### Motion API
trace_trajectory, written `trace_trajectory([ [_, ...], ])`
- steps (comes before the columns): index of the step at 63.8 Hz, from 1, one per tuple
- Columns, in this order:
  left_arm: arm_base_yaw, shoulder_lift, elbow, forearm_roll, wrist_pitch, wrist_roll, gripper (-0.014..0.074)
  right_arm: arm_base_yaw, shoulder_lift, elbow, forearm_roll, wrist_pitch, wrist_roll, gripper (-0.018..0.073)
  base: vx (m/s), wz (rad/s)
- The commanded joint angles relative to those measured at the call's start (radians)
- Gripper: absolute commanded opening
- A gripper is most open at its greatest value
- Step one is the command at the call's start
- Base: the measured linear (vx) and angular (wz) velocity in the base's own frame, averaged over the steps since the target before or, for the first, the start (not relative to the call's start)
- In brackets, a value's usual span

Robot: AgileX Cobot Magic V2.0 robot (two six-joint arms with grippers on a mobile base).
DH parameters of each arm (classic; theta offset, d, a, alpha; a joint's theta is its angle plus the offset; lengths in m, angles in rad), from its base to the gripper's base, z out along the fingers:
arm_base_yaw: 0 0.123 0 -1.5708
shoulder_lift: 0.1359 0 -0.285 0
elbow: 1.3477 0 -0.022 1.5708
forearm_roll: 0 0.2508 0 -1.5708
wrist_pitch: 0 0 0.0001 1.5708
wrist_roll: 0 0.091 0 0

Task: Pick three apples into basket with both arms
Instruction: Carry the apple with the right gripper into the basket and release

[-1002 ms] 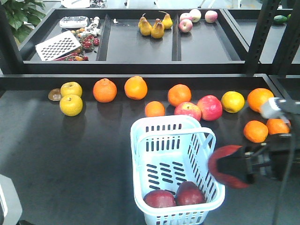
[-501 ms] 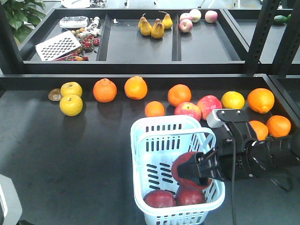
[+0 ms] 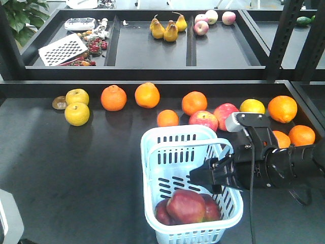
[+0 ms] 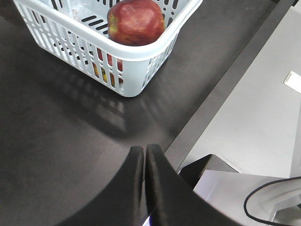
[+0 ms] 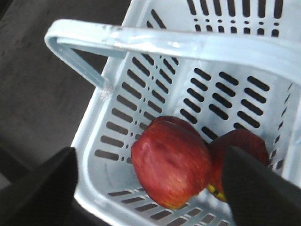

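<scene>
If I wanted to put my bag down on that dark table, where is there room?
The widest bare patch lies left of the basket, below the two yellow fruits. The back row of oranges is crowded, and the right arm hangs over the basket's right side with its gripper open.

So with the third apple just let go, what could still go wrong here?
The top apple sits stacked on the two beneath, so it might roll or settle. The open right gripper hangs inside the basket, beside its raised handle; lifting out carelessly could snag the handle and drag or tip the basket.
</scene>
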Motion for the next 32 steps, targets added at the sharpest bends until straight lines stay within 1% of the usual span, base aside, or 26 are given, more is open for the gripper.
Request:
trace_trajectory([
  [1, 0.001, -0.001, -0.024, -0.042, -0.040, -0.006, -0.0006, -0.003, -0.032, -0.023, 0.028, 0.061, -0.041, 0.0444, 0.00, 0.00],
  [5, 0.001, -0.001, -0.024, -0.042, -0.040, -0.006, -0.0006, -0.003, -0.049, -0.023, 0.025, 0.118, -0.067, 0.0336, 0.00, 0.00],
  [8, 0.001, -0.001, -0.024, -0.042, -0.040, -0.006, -0.0006, -0.003, -0.071, -0.023, 0.014, 0.152, -0.089, 0.0214, 0.00, 0.00],
  [15, 0.001, -0.001, -0.024, -0.042, -0.040, -0.006, -0.0006, -0.003, -0.149, -0.023, -0.028, 0.173, -0.097, -0.0016, 0.00, 0.00],
  [25, 0.001, -0.001, -0.024, -0.042, -0.040, -0.006, -0.0006, -0.003, -0.296, -0.023, -0.105, 0.171, -0.087, -0.0009, 0.00, 0.00],
  [32, 0.001, -0.001, -0.024, -0.042, -0.040, -0.006, -0.0006, -0.003, -0.423, -0.004, -0.219, 0.172, -0.013, -0.0008, 0.00, 0.00],
])
